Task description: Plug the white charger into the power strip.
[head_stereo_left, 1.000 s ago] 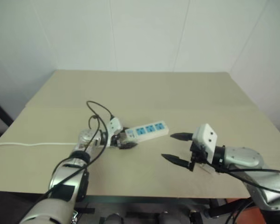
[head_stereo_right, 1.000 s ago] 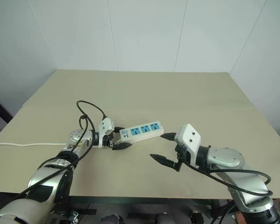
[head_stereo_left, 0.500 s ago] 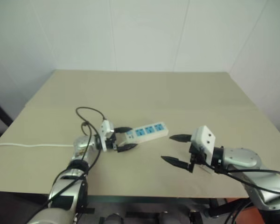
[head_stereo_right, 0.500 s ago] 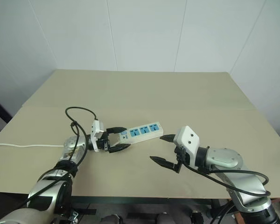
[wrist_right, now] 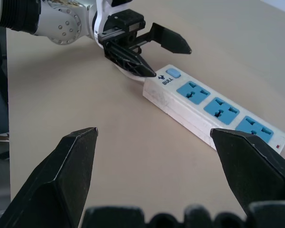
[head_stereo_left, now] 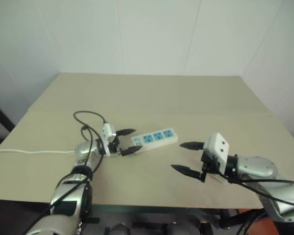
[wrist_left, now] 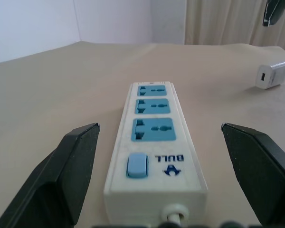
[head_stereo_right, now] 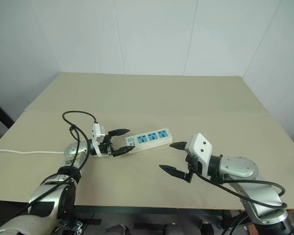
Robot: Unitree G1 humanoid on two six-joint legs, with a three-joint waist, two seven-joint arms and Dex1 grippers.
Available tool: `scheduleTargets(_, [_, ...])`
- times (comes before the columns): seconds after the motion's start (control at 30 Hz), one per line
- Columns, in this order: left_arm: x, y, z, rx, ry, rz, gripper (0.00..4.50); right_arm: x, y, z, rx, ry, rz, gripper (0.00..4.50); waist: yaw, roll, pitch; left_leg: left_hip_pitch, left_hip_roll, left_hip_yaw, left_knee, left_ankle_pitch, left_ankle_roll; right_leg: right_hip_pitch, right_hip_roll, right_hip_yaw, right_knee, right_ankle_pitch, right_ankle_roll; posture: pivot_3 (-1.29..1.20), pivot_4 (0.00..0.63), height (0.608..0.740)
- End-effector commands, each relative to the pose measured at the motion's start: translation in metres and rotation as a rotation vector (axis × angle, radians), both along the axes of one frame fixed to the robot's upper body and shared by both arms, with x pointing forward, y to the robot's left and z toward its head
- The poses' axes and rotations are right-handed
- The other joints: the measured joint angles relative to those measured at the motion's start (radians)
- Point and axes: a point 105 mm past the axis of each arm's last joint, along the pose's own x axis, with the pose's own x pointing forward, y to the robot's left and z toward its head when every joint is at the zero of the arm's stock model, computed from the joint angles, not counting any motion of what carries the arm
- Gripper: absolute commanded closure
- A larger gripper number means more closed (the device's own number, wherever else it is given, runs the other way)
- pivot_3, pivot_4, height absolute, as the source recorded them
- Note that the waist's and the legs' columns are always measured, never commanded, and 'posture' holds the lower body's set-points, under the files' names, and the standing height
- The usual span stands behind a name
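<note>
The left gripper [head_stereo_left: 125, 141] has its jaws wide open, empty, level, at the switch end of the power strip [head_stereo_left: 154, 137] (a second ago it sat lower, right over that end). The right gripper [head_stereo_left: 187, 157] hangs open and empty. The white charger [wrist_left: 272, 75] lies on the surface [head_stereo_left: 152, 98] beyond the strip.

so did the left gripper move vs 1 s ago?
Yes. The left gripper has risen a little by the power strip: earlier its fingers sat at the strip's switch end, now they stand open just short of it.
</note>
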Motion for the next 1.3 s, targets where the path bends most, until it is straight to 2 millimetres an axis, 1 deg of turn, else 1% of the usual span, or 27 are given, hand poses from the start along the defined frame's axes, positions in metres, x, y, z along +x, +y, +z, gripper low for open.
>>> scheduleTargets(0.03, [0.003,-0.002,0.004,-0.003,-0.017,0.010,0.01,-0.003,0.000,0.013,0.008,-0.066,0.008,0.00,-0.003,0.000,0.000,0.000,0.000,0.000,0.000,0.000,0.000,0.000,0.000,0.000,0.000,0.000,0.000,0.00,0.150,0.740])
scheduleTargets(0.3, [0.008,-0.002,-0.009,0.060,0.046,0.052,0.01,-0.004,-0.001,0.009,0.007,-0.056,0.002,0.00,-0.001,0.000,0.000,0.000,0.000,0.000,0.000,0.000,0.000,0.000,0.000,0.000,0.000,0.000,0.000,0.00,0.150,0.740])
scheduleTargets(0.73, [0.007,-0.007,-0.018,0.096,0.063,0.056,0.01,-0.005,-0.001,0.007,0.005,-0.046,-0.005,0.00,-0.001,0.000,0.000,0.000,0.000,0.000,0.000,0.000,0.000,0.000,0.000,0.000,0.000,0.000,0.000,0.00,0.150,0.740])
scheduleTargets(0.83, [0.007,-0.006,-0.020,0.099,0.062,0.064,0.56,-0.006,0.001,0.006,0.007,-0.043,-0.001,0.00,0.000,0.000,0.000,0.000,0.000,0.000,0.000,0.000,0.000,0.000,0.000,0.000,0.000,0.000,0.000,0.00,0.150,0.740])
scheduleTargets(0.9, [0.007,-0.007,-0.020,0.098,0.063,0.062,1.17,-0.006,0.001,0.005,0.006,-0.042,0.001,0.00,0.000,0.000,0.000,0.000,0.000,0.000,0.000,0.000,0.000,0.000,0.000,0.000,0.000,0.000,0.000,0.00,0.150,0.740])
scheduleTargets(0.93, [0.007,-0.007,-0.020,0.096,0.059,0.064,1.27,-0.006,0.001,0.004,0.002,-0.040,0.002,0.00,0.000,0.000,0.000,0.000,0.000,0.000,0.000,0.000,0.000,0.000,0.000,0.000,0.000,0.000,0.000,0.00,0.150,0.740])
scheduleTargets(1.17, [0.009,-0.011,-0.014,0.085,0.029,0.074,1.26,-0.006,0.002,0.003,0.002,-0.039,0.006,0.00,0.001,0.000,0.000,0.000,0.000,0.000,0.000,0.000,0.000,0.000,0.000,0.000,0.000,0.000,0.000,0.00,0.150,0.740])
scheduleTargets(1.3, [0.006,-0.015,-0.011,0.084,0.011,0.025,1.26,-0.006,-0.001,0.006,-0.014,-0.045,-0.008,0.00,0.002,0.000,0.000,0.000,0.000,0.000,0.000,0.000,0.000,0.000,0.000,0.000,0.000,0.000,0.000,0.00,0.150,0.740])
